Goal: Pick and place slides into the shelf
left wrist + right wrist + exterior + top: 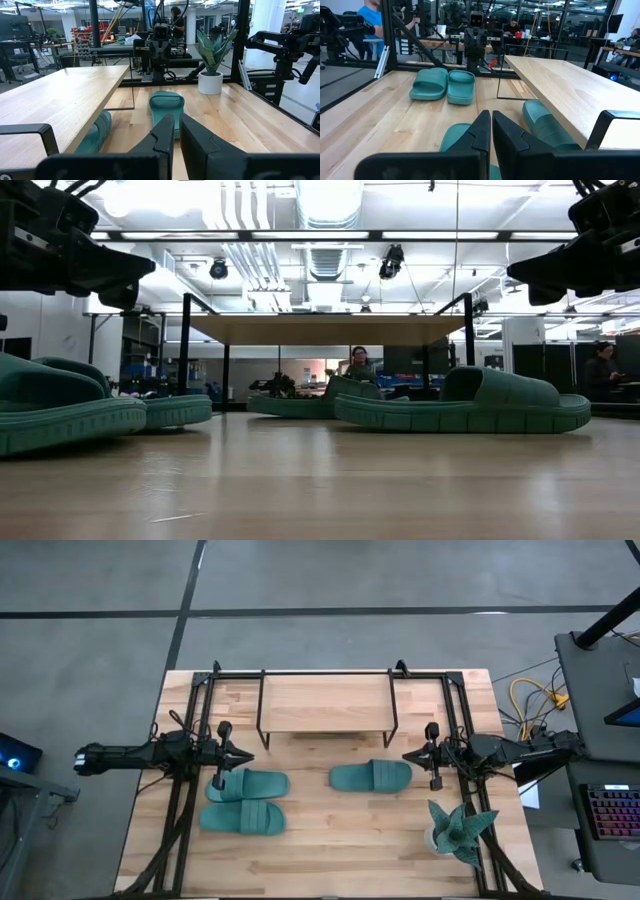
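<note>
Fingers on both arms pinched together, gripping nothing, parked at either end of the shelf.

Biggest first: butcher-block tabletop [330, 840], then the shelf [325, 703] at the back, a light-wood board on thin black legs. One slide is already tucked under it [545, 122]; three sit out front: a pair [245, 802] just beside the left fingers [243, 754], and a single [371, 776] near the right fingers [409, 756]. Teal rubbery foam, wide ribbed strap, open toe. I'd guess light, squishy and a bit grippy, so pinch the arched strap or a side edge of the sole. Spiky potted plant [458, 830] sits at the front right.
</note>
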Motion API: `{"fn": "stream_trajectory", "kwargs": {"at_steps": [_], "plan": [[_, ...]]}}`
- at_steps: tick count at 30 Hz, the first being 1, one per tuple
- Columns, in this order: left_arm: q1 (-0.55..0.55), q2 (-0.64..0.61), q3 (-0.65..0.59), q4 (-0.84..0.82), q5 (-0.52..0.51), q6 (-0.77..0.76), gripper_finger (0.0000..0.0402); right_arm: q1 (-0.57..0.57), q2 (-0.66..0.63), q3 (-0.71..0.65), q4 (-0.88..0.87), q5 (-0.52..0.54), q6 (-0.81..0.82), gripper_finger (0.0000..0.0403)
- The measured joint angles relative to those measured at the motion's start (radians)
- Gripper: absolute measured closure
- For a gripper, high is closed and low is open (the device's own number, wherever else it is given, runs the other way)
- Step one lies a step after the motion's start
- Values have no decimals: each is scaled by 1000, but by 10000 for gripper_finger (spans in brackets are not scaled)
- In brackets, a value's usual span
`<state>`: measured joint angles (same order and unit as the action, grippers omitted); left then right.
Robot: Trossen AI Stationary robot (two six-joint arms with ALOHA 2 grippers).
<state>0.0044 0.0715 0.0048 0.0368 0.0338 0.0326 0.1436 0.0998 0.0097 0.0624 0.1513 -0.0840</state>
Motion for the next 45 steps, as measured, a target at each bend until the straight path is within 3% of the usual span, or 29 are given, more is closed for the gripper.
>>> {"fn": "stream_trajectory", "kwargs": {"at_steps": [40,45], "plan": [[0,0,0,10,-2,5,388,0,0,0,1,0,-3,394],[0,0,0,20,-13,7,388,0,0,0,87,-8,51,394]]}}
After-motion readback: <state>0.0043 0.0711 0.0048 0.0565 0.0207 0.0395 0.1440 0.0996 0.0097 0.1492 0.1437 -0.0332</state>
